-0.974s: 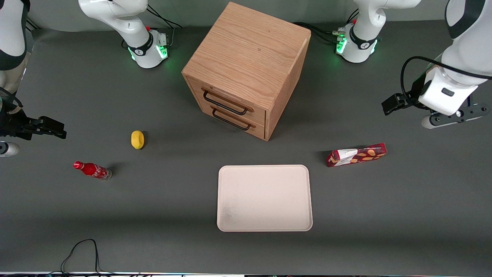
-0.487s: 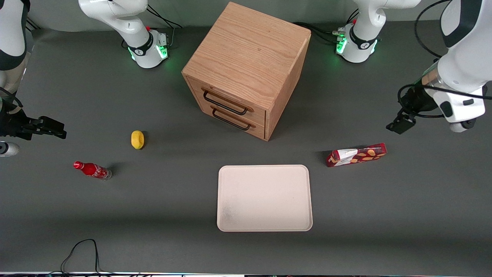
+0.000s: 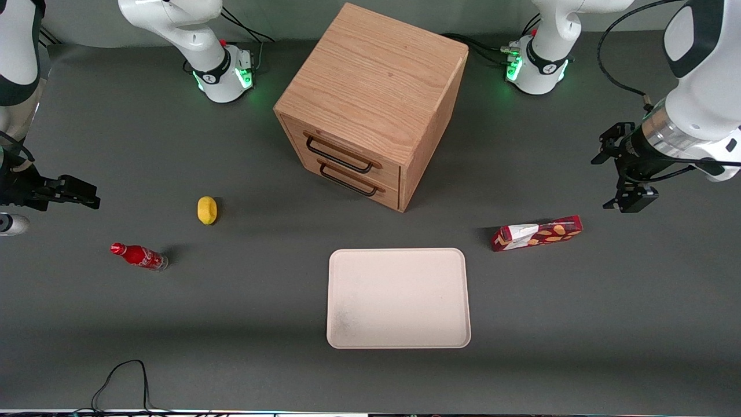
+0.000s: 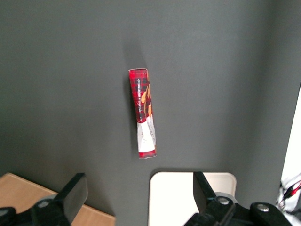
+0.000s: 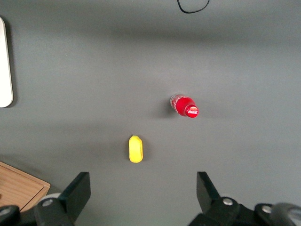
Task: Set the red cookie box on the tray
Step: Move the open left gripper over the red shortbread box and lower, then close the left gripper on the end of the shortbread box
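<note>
The red cookie box lies flat on the grey table beside the tray, toward the working arm's end, its white label end pointing at the tray. My left gripper hangs in the air above the table, off the box's other end and a little farther from the front camera. The left wrist view looks down on the red cookie box, lying lengthwise. My gripper is open, with only table and a corner of the tray between its fingers. Nothing is held.
A wooden two-drawer cabinet stands at mid-table, farther from the front camera than the tray. A yellow lemon-like object and a small red soda bottle lie toward the parked arm's end. A black cable loops at the table's near edge.
The left arm's wrist has turned and the gripper has swung round, now pointing down and closer over the cookie box. The box and the tray have not moved.
</note>
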Controlling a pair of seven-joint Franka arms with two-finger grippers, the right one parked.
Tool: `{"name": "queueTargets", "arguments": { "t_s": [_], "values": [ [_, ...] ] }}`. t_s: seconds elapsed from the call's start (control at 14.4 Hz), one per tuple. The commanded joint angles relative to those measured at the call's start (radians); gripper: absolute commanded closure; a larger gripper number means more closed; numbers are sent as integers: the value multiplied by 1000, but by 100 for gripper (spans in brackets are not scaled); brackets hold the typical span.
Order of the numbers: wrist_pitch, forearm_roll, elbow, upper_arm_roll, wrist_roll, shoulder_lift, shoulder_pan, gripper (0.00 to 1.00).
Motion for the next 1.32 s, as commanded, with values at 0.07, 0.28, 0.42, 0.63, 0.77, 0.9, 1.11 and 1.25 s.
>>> {"name": "queueTargets", "arguments": {
  "t_s": [0.07, 0.28, 0.42, 0.63, 0.77, 0.9, 1.11, 1.25],
  "values": [
    [172, 8, -164, -4, -74, -18, -2, 0],
    [327, 24, -254, -6, -80, 17, -2, 0],
    [368, 29, -256, -4, -89, 77, -8, 0],
    [463, 84, -294, -7, -163, 132, -14, 0],
    [532, 92, -346, -7, -167, 143, -20, 0],
    [595, 93, -397, -7, -166, 149, -20, 0],
    [654, 93, -413, -7, -166, 198, -23, 0],
    [689, 93, -413, -7, -166, 233, -36, 0]
  ]
}}
